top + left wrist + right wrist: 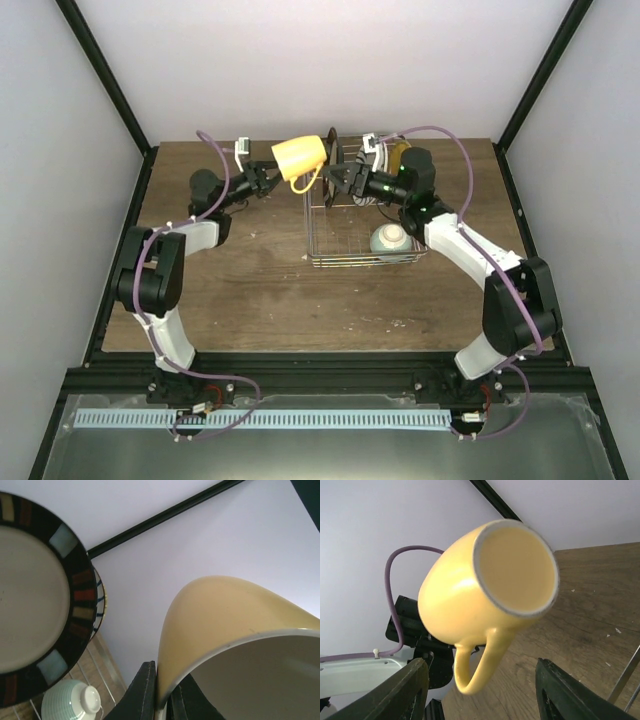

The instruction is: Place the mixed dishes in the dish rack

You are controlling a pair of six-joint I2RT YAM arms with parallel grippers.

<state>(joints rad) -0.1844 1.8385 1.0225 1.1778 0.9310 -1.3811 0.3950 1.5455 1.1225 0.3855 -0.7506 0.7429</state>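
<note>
While held aloft near the far edge of the counter (250, 290), just left of the dish rack (365, 265), the yellow mug (300, 157) sat rim-pinched in the left hand (272, 177); the right hand (338, 180) gaped, seemingly awaiting transfer. Risk: thin rim grip slipping, mug dropping.

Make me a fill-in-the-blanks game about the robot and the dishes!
1. The left tool pinches the rim of the yellow ____.
2. The right tool is ____, not shut.
3. The pale green bowl lies ____ down in the dish rack.
Missing words: mug; open; upside.
</note>
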